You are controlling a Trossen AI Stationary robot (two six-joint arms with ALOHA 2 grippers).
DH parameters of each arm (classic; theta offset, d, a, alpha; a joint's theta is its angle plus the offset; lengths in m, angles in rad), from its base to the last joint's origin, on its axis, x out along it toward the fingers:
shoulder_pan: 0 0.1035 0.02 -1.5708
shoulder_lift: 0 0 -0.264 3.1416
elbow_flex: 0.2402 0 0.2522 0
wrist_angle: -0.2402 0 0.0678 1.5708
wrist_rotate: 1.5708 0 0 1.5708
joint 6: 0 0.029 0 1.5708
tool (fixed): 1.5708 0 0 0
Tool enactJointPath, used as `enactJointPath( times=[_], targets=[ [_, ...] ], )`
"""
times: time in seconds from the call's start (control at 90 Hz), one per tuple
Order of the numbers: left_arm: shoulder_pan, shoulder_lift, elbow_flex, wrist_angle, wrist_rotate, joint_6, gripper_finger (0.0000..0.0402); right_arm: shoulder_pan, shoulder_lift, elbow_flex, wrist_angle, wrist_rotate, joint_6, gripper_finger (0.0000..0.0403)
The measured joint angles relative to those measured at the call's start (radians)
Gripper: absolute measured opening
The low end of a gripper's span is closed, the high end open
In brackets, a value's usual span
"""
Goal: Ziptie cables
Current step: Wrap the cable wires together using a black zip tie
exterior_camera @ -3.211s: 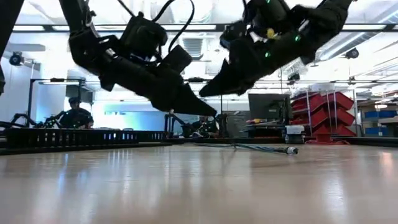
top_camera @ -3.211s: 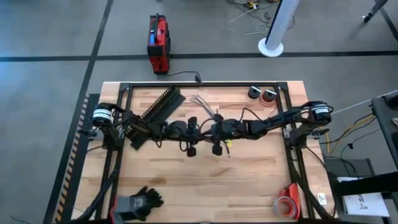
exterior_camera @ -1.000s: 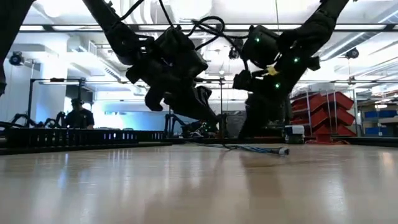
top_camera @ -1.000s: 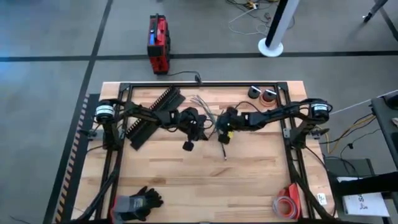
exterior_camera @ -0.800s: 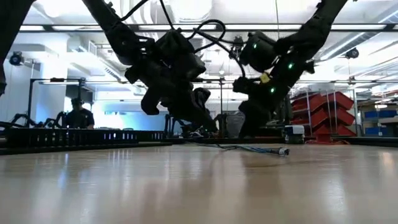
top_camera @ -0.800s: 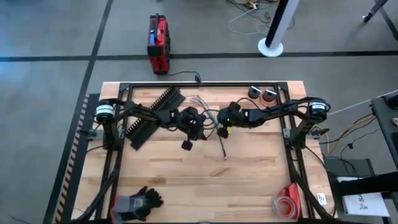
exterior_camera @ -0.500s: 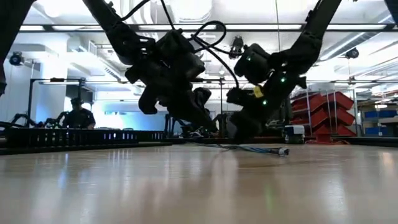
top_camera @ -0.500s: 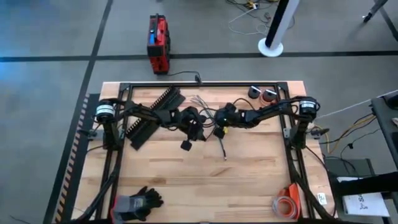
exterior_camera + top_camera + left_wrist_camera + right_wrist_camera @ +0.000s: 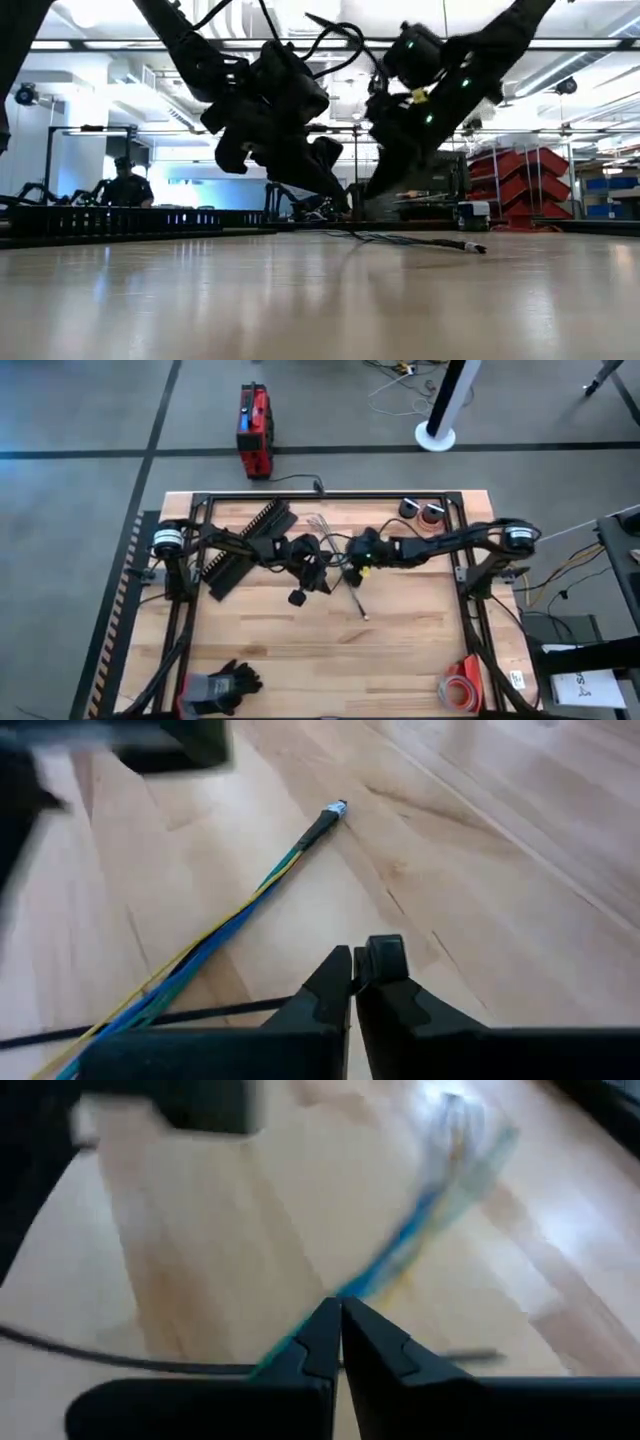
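The cables are a thin bundle of blue, green and yellow wires lying on the wooden table. They fan apart at the far end and finish at the near end in a small silver-grey tip. My right gripper is shut over the bundle's middle. My left gripper is shut just to its left, above the table. A thin black strip runs up to the left fingers. My right gripper comes at the cables from above on a slant, and its shut fingertips are above the middle of the bundle. The fingers hide part of the bundle. The far part and the tipped end still lie on the table. My left gripper: the thin black strip reaches its fingers, but I cannot tell whether it touches them.
A long black comb-toothed strip lies at the far left. Two small rolls sit at the far right. A dark glove and an orange-and-grey object lie near the front edge. A person sits in the room behind.
My right gripper dipped low toward the table and the left gripper, then rose again. With that rise the cables' tipped end slid a little toward the table's near-right. My left gripper has stayed nearly in place.
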Motion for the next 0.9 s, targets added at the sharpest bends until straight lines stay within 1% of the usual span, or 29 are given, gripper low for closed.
enactJointPath(
  times=[0.111, 0.2, 0.278, 0.356, 0.478, 0.578, 0.7, 0.9],
  targets=[
    [-0.003, -0.001, 0.0, -0.002, -0.001, -0.004, 0.0, -0.023, -0.031, -0.043, -0.003, 0.002, 0.171, 0.0027],
    [-0.003, -0.001, 0.0, -0.002, -0.001, -0.004, 0.0, -0.052, -0.037, -0.069, 0.002, -0.002, 0.294, 0.006],
    [-0.004, -0.001, 0.0, -0.001, -0.001, -0.002, 0.0, -0.089, -0.014, -0.076, 0.008, 0.009, 0.393, 0.0092],
    [-0.003, -0.001, 0.0, 0.0, -0.001, -0.002, 0.0, -0.111, 0.026, -0.079, 0.017, 0.009, 0.447, 0.0118],
    [-0.003, -0.001, 0.0, 0.0, -0.014, 0.004, 0.0, -0.139, 0.093, -0.079, 0.108, 0.001, 0.453, 0.0143],
    [-0.003, -0.001, 0.0, -0.003, -0.036, 0.015, 0.0, -0.158, 0.153, -0.076, 0.164, -0.003, 0.454, 0.0152],
    [-0.003, -0.001, 0.0, -0.006, -0.044, 0.016, 0.0, -0.175, 0.201, -0.069, 0.193, -0.018, 0.466, 0.0149],
    [-0.003, -0.001, 0.0, -0.008, -0.046, 0.015, 0.0, -0.159, 0.196, -0.069, 0.19, -0.016, 0.462, 0.0132]
  ],
)
